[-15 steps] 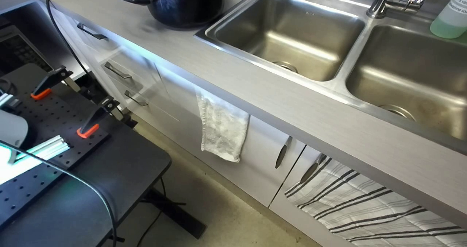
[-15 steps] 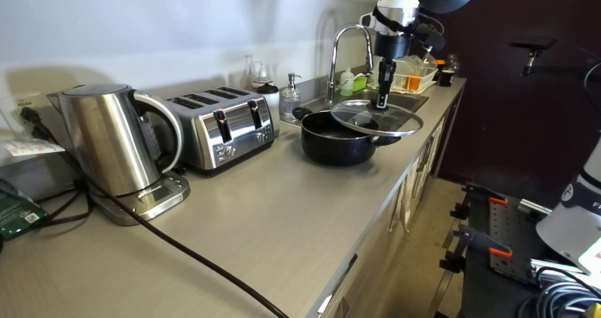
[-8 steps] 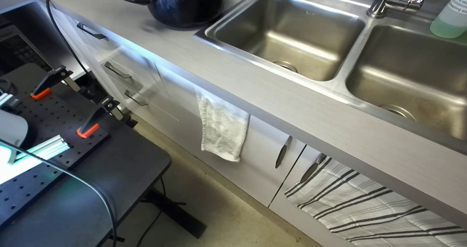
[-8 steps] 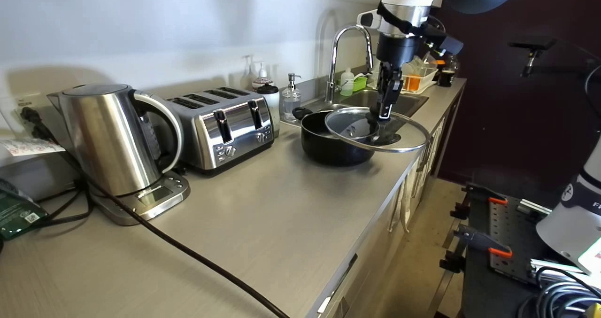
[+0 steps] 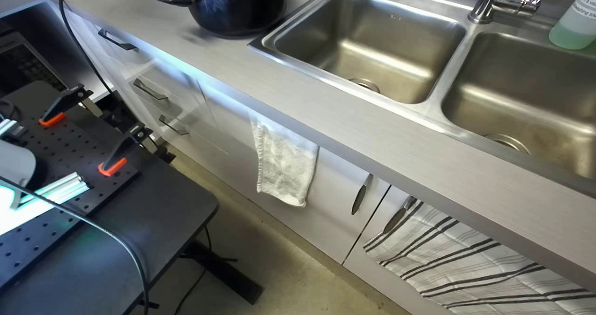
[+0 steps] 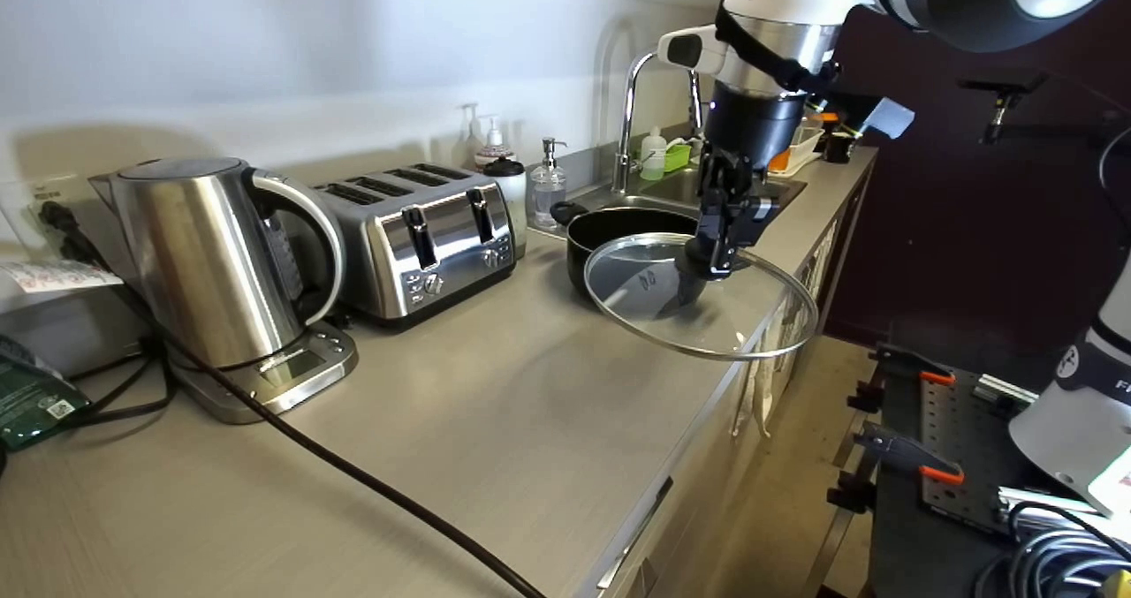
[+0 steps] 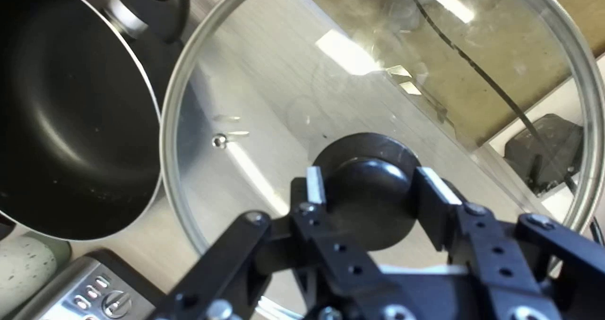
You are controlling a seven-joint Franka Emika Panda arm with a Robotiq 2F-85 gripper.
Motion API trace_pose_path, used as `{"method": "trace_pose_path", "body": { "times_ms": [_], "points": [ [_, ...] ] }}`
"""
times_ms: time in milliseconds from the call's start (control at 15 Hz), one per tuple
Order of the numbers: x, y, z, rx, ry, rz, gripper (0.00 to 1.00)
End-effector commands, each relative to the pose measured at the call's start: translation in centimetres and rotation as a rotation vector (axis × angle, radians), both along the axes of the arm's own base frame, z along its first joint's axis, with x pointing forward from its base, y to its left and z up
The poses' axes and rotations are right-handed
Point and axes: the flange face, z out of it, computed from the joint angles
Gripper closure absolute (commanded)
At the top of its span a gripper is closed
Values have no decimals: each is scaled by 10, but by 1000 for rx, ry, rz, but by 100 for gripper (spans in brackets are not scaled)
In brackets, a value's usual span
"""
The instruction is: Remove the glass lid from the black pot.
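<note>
Left to right in an exterior view: we've got the kettle (image 6: pixel 208 271), then the toaster (image 6: pixel 415 245), then the black pot (image 6: pixel 618 224), uncovered, on the counter (image 6: pixel 477 430). Next we see the glass lid (image 6: pixel 685 324) up in the air, tilted, overlapping the pot from this angle. Wrist view: gripper (image 7: pixel 373 192) pinching the lid's black knob (image 7: pixel 371 225). Far right, robot base (image 6: pixel 1065 435).

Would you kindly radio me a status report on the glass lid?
Gripper closed on lid knob. Glass lid off the black pot, held beside it. Nothing seen in the way.
</note>
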Motion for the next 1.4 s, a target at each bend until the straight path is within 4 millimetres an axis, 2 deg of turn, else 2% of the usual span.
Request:
{"method": "trace_pose_path", "body": {
  "times_ms": [0,200,333,733,1333],
  "points": [
    [4,36,-6,10,-30,-4,76],
    [21,57,-26,19,-31,-60,76],
    [39,65,-40,26,-40,-124,76],
    [102,76,-76,21,-49,-309,76],
    [179,84,-99,56,-81,-530,76]
  ]
}}
